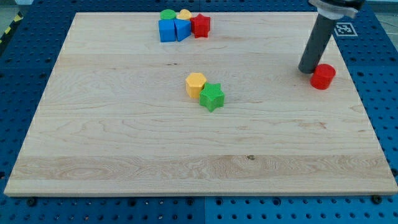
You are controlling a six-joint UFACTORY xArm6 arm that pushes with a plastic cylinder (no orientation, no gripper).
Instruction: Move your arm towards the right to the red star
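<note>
The red star [201,25] sits at the view's top, at the right end of a cluster with a green round block [167,15], a yellow block [185,14], a blue cube [167,30] and a second blue block [182,29]. My tip [308,70] rests on the board far to the view's right of the star and lower down. It stands just left of a red cylinder [323,76], close to or touching it.
A yellow hexagon block [195,84] and a green star [211,96] touch each other near the board's middle. The wooden board [124,137] lies on a blue perforated table.
</note>
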